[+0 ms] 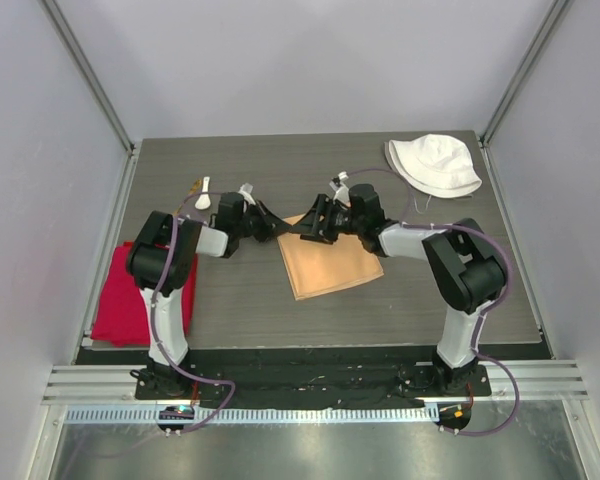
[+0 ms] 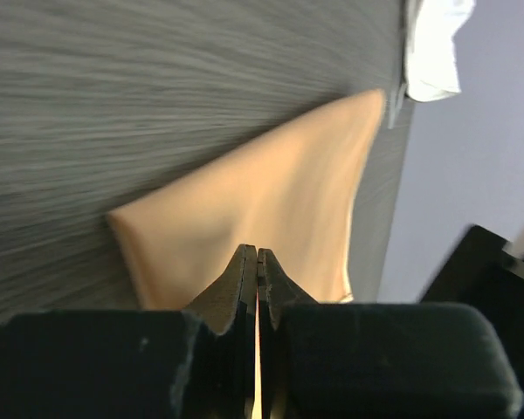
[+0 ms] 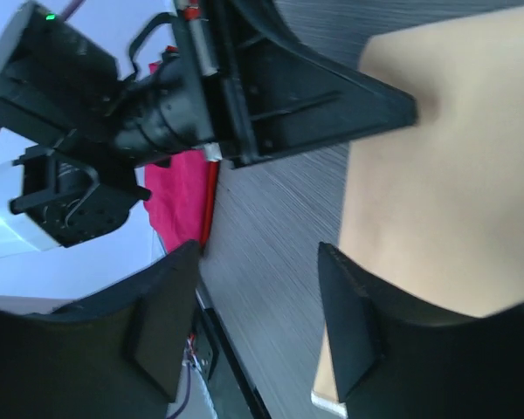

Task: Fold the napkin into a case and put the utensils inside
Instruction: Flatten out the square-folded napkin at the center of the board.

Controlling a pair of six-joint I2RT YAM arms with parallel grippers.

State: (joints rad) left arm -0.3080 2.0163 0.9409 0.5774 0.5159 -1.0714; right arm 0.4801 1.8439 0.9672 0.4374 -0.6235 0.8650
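A dark grey wood-grain table [image 1: 240, 300] fills the floor of a pale-walled booth, with metal posts at its far corners and a slotted rail along its near edge where both arm bases are bolted. At the near left, a red cloth [image 1: 120, 295] lies against the table's left edge, one side overhanging it, and the left arm's elbow rises over it. A broad strip of bare grain runs between the rail and the napkin [image 1: 330, 265].

The napkin lies flat at mid-table, slightly right of centre. It is a peach rectangle turned a little out of square with the table edges, and bare grain lies open on its right as far as the right arm.

The two arms reach inward and meet over its far edge. The left gripper [image 2: 257, 253] sits at the far-left corner with its jaws shut just over the napkin, and a sliver of peach shows in the slit between them. The right gripper [image 3: 260, 262] hangs just beside it, above the far edge, with its jaws spread wide and nothing between them.

Farther back on the left, behind the left wrist, the white spoon [image 1: 204, 198] lies well apart from the napkin. A thin gold fork [image 1: 193, 185] lies just beside it, too small to make out clearly. A white hat [image 1: 435, 165] rests in the far right corner, close to the right edge. Between the spoon and the hat, the far strip of table shows bare grain.
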